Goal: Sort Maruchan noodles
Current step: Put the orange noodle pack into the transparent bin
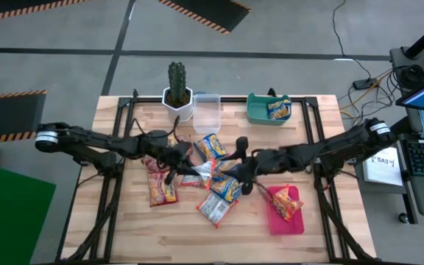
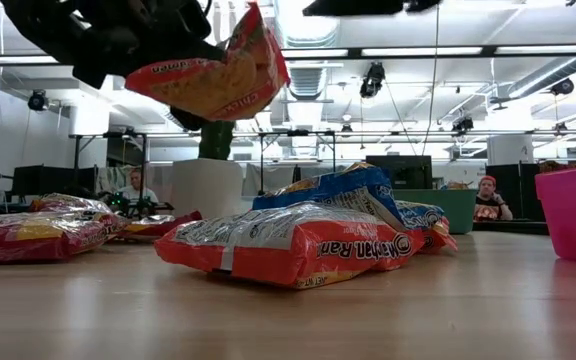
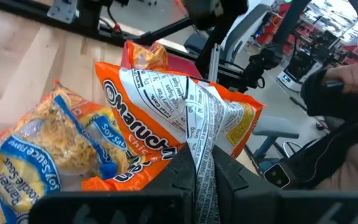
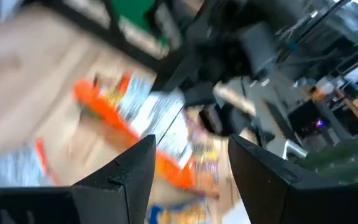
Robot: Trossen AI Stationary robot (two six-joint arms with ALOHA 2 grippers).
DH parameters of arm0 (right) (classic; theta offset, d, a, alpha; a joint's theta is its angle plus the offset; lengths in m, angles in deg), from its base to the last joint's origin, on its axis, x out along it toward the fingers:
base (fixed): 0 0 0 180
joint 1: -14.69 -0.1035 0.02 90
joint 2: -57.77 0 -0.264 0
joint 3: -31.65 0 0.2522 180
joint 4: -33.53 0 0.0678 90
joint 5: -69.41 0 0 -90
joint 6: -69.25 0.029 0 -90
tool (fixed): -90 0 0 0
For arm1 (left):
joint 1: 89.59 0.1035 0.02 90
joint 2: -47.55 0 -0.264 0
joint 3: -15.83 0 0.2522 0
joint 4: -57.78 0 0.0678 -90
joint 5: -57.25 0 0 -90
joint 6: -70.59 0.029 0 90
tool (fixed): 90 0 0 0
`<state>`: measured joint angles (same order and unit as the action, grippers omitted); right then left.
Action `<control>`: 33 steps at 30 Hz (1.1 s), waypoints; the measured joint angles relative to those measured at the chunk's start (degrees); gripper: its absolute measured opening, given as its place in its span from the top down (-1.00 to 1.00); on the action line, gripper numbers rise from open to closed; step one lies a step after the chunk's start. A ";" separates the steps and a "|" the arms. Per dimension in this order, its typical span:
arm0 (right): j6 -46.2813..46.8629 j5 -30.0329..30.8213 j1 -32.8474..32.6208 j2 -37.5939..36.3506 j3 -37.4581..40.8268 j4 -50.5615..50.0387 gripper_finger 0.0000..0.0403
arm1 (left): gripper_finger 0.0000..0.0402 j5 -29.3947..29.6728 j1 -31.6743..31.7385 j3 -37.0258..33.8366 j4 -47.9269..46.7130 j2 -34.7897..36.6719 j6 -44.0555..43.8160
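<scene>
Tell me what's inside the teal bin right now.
The teal bin at the table's back edge holds one blue-and-yellow noodle packet leaning in its right end. The rest shows bare teal floor. Whether anything lies under that packet is hidden.

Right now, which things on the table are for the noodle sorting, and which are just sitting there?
For the job: crinkly plastic noodle packets, orange packet held by left gripper, teal bin, red tray, right gripper.
Just sitting: green cactus, clear tub.

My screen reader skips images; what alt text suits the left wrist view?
The left gripper pinches the edge of an orange Maruchan packet lifted above the wooden table, with a blue-and-yellow soy sauce packet beside it.
</scene>
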<state>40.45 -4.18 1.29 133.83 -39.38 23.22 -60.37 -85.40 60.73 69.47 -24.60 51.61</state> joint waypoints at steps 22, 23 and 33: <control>-9.50 6.21 -1.78 10.44 -13.67 -16.92 0.05 | 1.00 -0.02 1.66 0.02 7.19 -1.74 -5.27; -10.28 6.24 -1.72 10.68 -13.67 -16.20 0.05 | 1.00 -0.02 1.66 0.02 7.19 -1.74 -5.31; -18.44 4.12 -0.11 14.96 -14.47 -9.06 0.05 | 1.00 -0.39 1.51 0.00 8.76 -1.74 -5.13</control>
<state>22.02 -0.06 1.17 148.79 -53.85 14.16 -60.75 -83.89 60.73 78.24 -26.34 46.47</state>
